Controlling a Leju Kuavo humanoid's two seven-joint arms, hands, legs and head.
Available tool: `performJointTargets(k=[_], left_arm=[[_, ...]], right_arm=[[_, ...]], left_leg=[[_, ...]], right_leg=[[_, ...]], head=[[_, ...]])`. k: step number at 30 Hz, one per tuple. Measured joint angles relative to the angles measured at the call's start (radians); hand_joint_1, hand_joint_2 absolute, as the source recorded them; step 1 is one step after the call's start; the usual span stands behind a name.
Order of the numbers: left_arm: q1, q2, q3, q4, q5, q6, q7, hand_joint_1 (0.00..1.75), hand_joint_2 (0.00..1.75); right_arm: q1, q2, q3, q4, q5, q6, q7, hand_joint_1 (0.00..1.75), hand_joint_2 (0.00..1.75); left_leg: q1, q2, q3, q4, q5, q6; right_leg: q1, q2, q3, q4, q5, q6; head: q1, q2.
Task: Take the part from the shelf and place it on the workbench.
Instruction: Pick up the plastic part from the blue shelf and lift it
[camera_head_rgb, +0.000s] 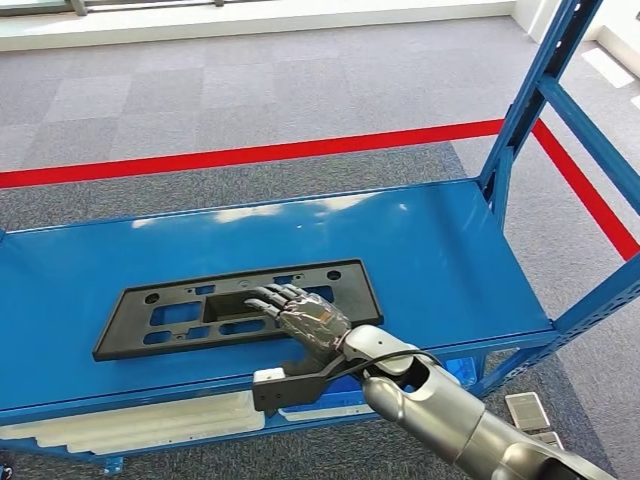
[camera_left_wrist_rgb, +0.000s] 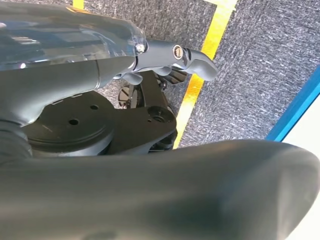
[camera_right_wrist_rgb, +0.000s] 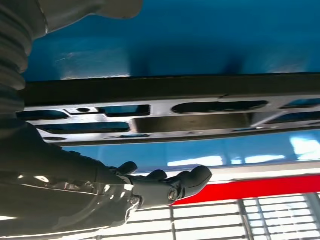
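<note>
Right hand over the part, no grip yet — plenty could slip from here.

The right hand (camera_head_rgb: 306, 318) reaches across the near edge of the black part (camera_head_rgb: 189, 310), which lies flat on the blue shelf (camera_head_rgb: 453, 260); its fingers (camera_right_wrist_rgb: 188, 180) stretch out apart above the plate, holding nothing. The risk I see: the plate is long, thin and flat on the deck, so fingers closing from above may just push it away across the smooth surface, or catch one end and let it swing and tip. The left hand (camera_left_wrist_rgb: 188, 57) hangs down by the floor, and whether it is open or closed I cannot tell.
</note>
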Motion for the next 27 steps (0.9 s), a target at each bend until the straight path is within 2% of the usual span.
performJointTargets(k=[17,18,21,22,27], left_arm=[[0.0,0.0,-0.004,0.0,-0.019,-0.004,0.0,0.0,0.0],[0.0,0.0,-0.006,0.0,-0.02,-0.005,0.0,0.0,0.0],[-0.001,0.0,-0.01,0.0,-0.026,-0.009,0.0,0.0,0.0],[-0.001,0.0,-0.012,0.0,-0.029,-0.01,0.0,0.0,0.0],[-0.002,0.0,-0.018,0.0,-0.034,-0.012,0.0,0.0,0.0]], right_arm=[[-0.012,0.045,-0.056,0.131,0.06,-0.033,0.03,0.0,1.75],[-0.015,0.048,-0.063,0.143,0.061,-0.036,0.03,0.05,1.75],[-0.027,0.061,-0.087,0.187,0.067,-0.046,0.026,1.36,1.75],[-0.032,0.065,-0.094,0.202,0.071,-0.048,0.024,1.75,1.75],[-0.051,0.076,-0.127,0.274,0.1,-0.071,0.007,1.75,1.75]], left_leg=[[0.0,0.0,0.0,0.0,0.0,0.0],[0.0,0.0,0.0,0.0,0.0,0.0],[0.0,0.0,0.002,0.0,0.0,0.0],[0.0,0.0,0.002,0.0,0.0,0.0],[0.0,0.0,0.003,0.0,0.0,0.0]], right_leg=[[0.0,0.0,0.0,0.0,0.0,0.0],[0.0,0.0,0.0,0.0,0.0,0.0],[0.0,0.0,0.001,0.0,0.0,0.0],[0.0,0.0,0.002,0.0,0.0,0.0],[0.0,0.0,0.003,0.0,0.0,0.0]], head=[[0.0,0.0],[0.0,0.0],[0.0,0.0],[0.0,0.0],[0.0,0.0]])
